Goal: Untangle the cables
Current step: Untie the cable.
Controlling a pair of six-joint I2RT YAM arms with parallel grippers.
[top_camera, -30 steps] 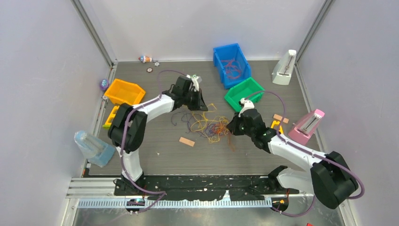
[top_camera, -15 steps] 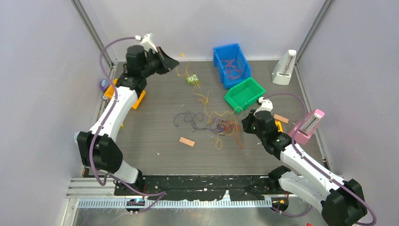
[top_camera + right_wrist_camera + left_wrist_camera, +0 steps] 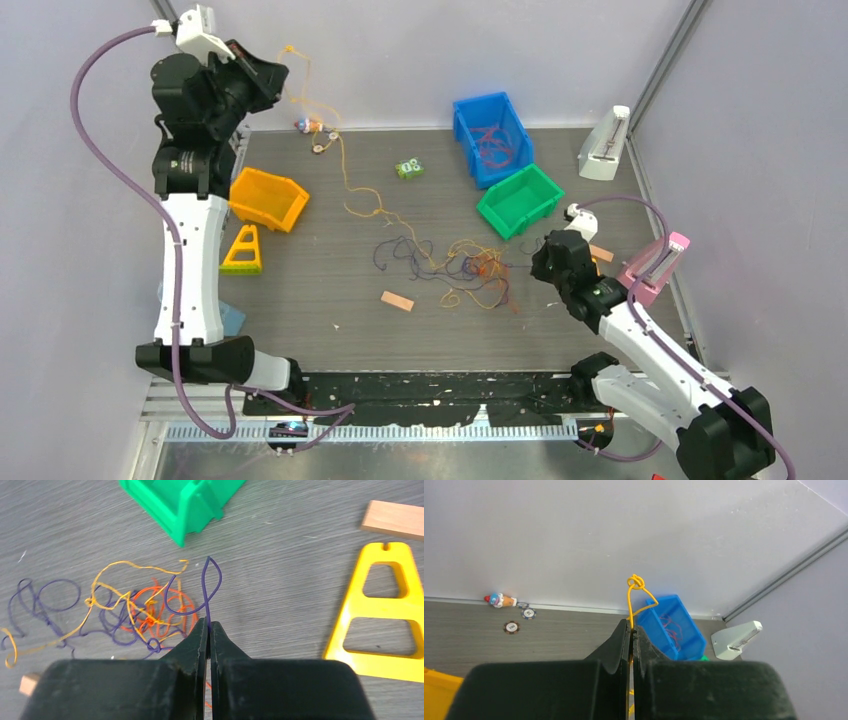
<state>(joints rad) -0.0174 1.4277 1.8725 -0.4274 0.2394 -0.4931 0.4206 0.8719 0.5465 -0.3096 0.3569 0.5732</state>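
The cables lie as a loose tangle [image 3: 470,272] of orange-yellow, red and dark purple strands mid-table. One yellow cable [image 3: 347,180] stretches from the tangle up to the far left corner. There my left gripper [image 3: 275,75] is raised high and shut on it; in the left wrist view a knotted yellow end [image 3: 636,582] sticks out past the left gripper's [image 3: 631,626] tips. My right gripper [image 3: 538,268] sits low at the tangle's right edge, shut on a purple cable whose loop [image 3: 210,580] stands just beyond the right gripper's [image 3: 209,626] tips. The rest of the bunch [image 3: 142,615] lies left of it.
A blue bin [image 3: 462,120] holding red wires and a green bin [image 3: 518,200] stand at the back right, an orange bin [image 3: 265,198] at the left. Yellow triangles [image 3: 243,250] [image 3: 385,615], a wooden block [image 3: 397,300], a green toy [image 3: 408,168], white [image 3: 603,145] and pink [image 3: 655,268] stands lie around.
My left arm has swung from the tangle up to the far left corner, drawing the yellow cable out with it. My right gripper has backed off to the right with the purple cable.
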